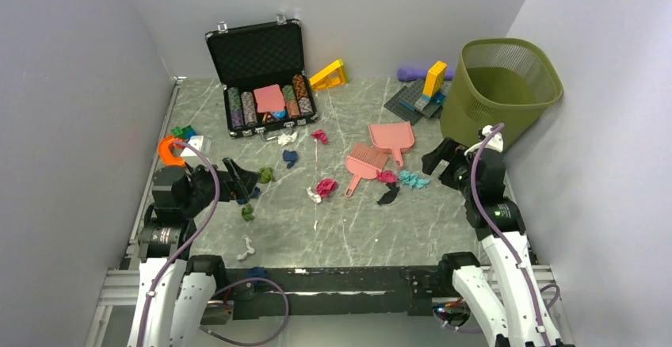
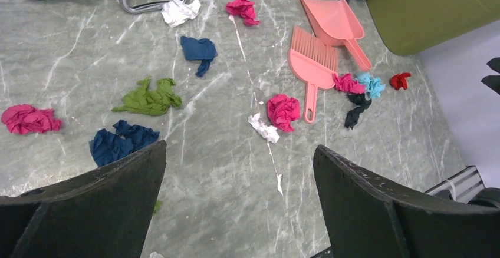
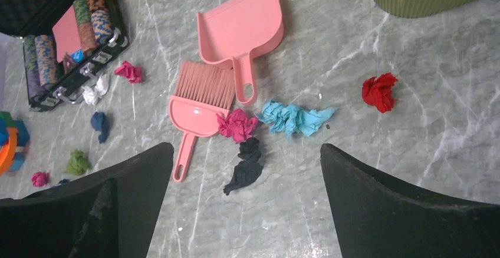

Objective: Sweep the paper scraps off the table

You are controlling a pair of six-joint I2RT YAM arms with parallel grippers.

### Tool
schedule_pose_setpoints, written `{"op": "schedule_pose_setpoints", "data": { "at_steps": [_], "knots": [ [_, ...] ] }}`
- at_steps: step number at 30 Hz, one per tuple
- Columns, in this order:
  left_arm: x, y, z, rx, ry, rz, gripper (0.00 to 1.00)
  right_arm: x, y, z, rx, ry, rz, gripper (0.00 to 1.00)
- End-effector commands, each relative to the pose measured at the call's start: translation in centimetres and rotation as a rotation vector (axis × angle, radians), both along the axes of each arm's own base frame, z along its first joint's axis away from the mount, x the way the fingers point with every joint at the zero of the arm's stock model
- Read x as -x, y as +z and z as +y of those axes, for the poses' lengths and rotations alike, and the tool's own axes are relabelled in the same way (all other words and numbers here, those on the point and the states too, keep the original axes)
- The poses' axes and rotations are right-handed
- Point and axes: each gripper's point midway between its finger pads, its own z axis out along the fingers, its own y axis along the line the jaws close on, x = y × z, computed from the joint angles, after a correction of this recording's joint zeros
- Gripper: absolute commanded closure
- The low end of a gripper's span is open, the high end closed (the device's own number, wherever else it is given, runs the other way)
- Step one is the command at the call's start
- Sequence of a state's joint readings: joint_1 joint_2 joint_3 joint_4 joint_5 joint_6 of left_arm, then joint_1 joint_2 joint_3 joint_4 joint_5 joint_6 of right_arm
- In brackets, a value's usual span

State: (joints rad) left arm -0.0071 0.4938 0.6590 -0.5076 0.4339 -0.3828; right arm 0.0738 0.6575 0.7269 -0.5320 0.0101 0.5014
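At the nine o'clock edge of the table (image 1: 349, 232), the left gripper (image 1: 239, 179) is hovering, fingers spread wide and gripping nothing. The paper scraps (image 1: 326, 186) are lying scattered from nine o'clock through the centre, one touching the pink brush (image 1: 363, 163) beside the dustpan (image 1: 392, 136). At three o'clock the right gripper (image 1: 442, 157) is hanging equally wide and empty. Sweeping is apparently not yet starting; next, the arms are needing holds on the brush and dustpan handles.

Paper scraps (image 1: 326, 186) strewn across table (image 1: 364, 236), pink brush (image 1: 363, 163) beside dustpan (image 1: 391, 138), green bin (image 1: 499, 85) (mesh-walled) far right
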Motion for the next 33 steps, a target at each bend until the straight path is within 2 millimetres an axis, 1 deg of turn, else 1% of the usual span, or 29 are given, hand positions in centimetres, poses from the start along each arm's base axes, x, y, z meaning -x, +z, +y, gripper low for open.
{"op": "schedule_pose_setpoints", "data": {
  "at_steps": [1, 4, 11, 12, 15, 16, 19, 22, 24, 27, 30, 31, 32, 33],
  "knots": [
    [-0.1, 1.7, 0.6, -0.016, 0.034, -0.038, 0.02, 0.4, 0.3, -1.0, 0.02, -0.049, -0.009, 0.0],
    [-0.1, 1.8, 0.8, -0.017, 0.043, -0.04, 0.02, 0.3, 0.2, -1.1, 0.02, -0.059, -0.001, 0.0],
    [-0.5, 1.3, 0.8, -0.018, 0.045, -0.008, 0.02, 0.0, -0.4, -0.6, -0.001, -0.047, 0.017, 0.0],
    [-0.6, 1.0, 0.7, -0.013, 0.045, 0.005, 0.02, 0.0, -0.4, -0.6, 0.001, -0.043, 0.016, 0.0],
    [-1.4, -1.5, 1.6, -0.011, 0.115, 0.131, 0.02, 0.0, -0.5, -0.7, 0.01, -0.045, 0.021, 0.0],
    [-1.5, -2.1, 1.1, -0.006, 0.084, 0.176, 0.02, 0.0, -0.5, -0.8, 0.011, -0.05, 0.024, 0.0],
    [-2.0, -2.9, -0.9, 0.034, -0.054, 0.249, 0.01, -0.2, -0.7, -0.8, 0.009, -0.052, 0.031, 0.01],
    [-2.6, -3.0, -2.6, 0.09, -0.148, 0.247, 0.02, -0.8, -0.5, 0.9, -0.011, 0.044, 0.031, 0.02],
    [-2.9, -2.8, -3.4, 0.079, -0.15, 0.218, 0.02, -1.3, -1.2, 1.4, -0.015, 0.052, 0.08, 0.01],
    [-3.2, -2.2, -4.5, 0.032, -0.136, 0.179, 0.02, -1.8, -2.0, 3.0, 0.019, 0.045, 0.126, 0.01],
    [-3.4, -1.7, -5.4, 0.017, -0.147, 0.165, 0.02, -2.1, -2.5, 6.0, 0.033, 0.053, 0.135, 0.04],
    [-3.5, -1.6, -5.5, 0.017, -0.146, 0.165, 0.02, -2.2, -2.9, 7.0, 0.021, 0.054, 0.145, 0.05],
    [-3.7, -1.6, -5.4, 0.012, -0.135, 0.164, 0.02, -2.3, -3.2, 8.1, -0.002, 0.053, 0.152, 0.09],
    [-3.7, -1.5, -5.2, 0.005, -0.123, 0.161, 0.02, -2.5, -3.6, 9.1, -0.033, 0.032, 0.162, 0.11]
  ]
}}
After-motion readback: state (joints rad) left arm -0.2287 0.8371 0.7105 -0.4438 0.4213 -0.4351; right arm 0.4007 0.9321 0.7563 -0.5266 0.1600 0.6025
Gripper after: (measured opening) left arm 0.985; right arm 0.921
